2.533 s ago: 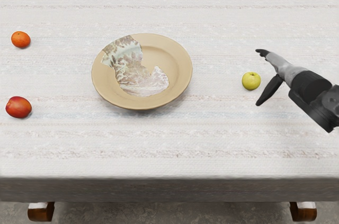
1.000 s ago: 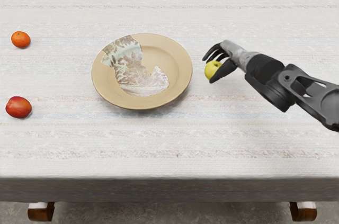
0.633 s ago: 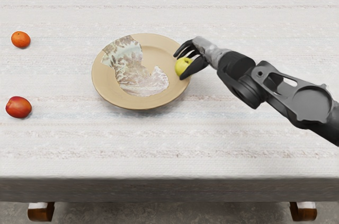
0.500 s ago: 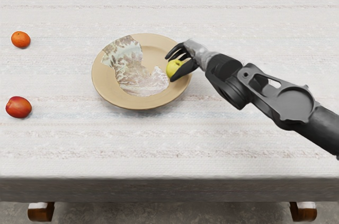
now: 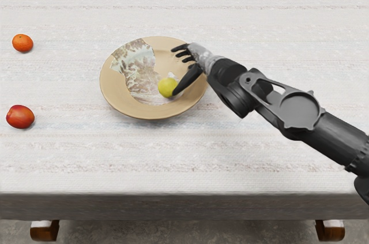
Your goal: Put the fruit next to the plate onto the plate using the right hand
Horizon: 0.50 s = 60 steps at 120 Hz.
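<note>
Yellow-green fruit (image 5: 167, 87) on plate (image 5: 115, 92), just beside right hand (image 5: 192, 59), hand spread open, holding nothing

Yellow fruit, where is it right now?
In the head view, the yellow fruit lies on the tan plate, a little right of its middle, close beside the right hand, whose fingers are spread open.

Fruit (image 5: 167, 87) on plate (image 5: 149, 113) ctr; right hand (image 5: 192, 63) just rt.

right arm (image 5: 288, 108): enters from right, reaching left | right hand (image 5: 192, 62): fingers (image 5: 181, 53) spread, thumb down, holding nothing
</note>
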Available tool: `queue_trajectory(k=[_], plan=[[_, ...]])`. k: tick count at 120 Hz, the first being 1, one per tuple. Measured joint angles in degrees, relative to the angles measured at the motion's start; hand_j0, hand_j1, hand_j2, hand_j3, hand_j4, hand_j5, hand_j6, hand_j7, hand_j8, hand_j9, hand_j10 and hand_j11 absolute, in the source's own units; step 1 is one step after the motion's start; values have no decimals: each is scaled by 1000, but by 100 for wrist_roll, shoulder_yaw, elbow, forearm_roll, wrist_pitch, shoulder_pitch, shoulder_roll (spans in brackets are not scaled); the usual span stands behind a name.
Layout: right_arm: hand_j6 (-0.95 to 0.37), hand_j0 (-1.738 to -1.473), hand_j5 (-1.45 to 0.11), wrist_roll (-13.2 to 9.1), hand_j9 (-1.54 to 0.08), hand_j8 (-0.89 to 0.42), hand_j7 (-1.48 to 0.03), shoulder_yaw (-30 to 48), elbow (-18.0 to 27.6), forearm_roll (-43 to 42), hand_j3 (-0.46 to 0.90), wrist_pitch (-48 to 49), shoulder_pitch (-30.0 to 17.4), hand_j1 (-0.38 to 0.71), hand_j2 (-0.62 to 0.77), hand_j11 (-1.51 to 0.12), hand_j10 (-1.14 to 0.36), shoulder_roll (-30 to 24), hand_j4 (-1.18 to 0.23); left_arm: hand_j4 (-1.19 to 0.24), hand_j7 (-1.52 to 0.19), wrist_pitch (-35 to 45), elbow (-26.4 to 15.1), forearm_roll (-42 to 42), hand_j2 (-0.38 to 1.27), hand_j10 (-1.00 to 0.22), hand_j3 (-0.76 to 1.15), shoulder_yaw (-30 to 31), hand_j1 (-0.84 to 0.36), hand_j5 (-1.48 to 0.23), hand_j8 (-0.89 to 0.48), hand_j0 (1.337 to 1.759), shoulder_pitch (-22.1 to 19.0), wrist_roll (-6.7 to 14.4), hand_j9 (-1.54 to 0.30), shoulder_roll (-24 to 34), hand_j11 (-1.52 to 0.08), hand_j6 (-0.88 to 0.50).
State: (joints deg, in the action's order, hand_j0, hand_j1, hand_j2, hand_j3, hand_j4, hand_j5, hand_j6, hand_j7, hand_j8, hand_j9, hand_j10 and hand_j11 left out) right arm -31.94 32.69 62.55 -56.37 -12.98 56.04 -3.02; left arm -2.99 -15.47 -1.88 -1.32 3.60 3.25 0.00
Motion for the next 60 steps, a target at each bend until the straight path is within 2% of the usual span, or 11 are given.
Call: queue_trajectory(k=[11,26,36,60], plan=[[-144,-1658,-241,2,-240,-128,-234,136,322,237,0,443,89,-167,50,-238,-155,-205,-175,0,0,-2,0,1,0,0,0,9,349,0,0,1658,-14,0,0,0,0,0],[-93,-1658,-149,8,-148,-84,-145,637,754,917,0,1628,122,-233,24,-148,-99,-555,-110,0,0,-1,0,-2,0,0,0,5,349,0,0,1658,-53,0,0,0,0,0],[-73,-1658,-112,17,-112,-66,-110,951,859,1267,0,2311,85,-260,14,-111,-76,-855,-83,0,0,0,0,-3,0,0,0,6,349,0,0,1658,-61,0,0,0,0,0],[-46,-1658,-66,43,-66,-43,-65,1187,931,2140,0,3855,46,-294,2,-66,-47,-1995,-50,0,0,19,0,25,0,0,0,3,349,0,0,1658,-94,2,0,0,0,0]])
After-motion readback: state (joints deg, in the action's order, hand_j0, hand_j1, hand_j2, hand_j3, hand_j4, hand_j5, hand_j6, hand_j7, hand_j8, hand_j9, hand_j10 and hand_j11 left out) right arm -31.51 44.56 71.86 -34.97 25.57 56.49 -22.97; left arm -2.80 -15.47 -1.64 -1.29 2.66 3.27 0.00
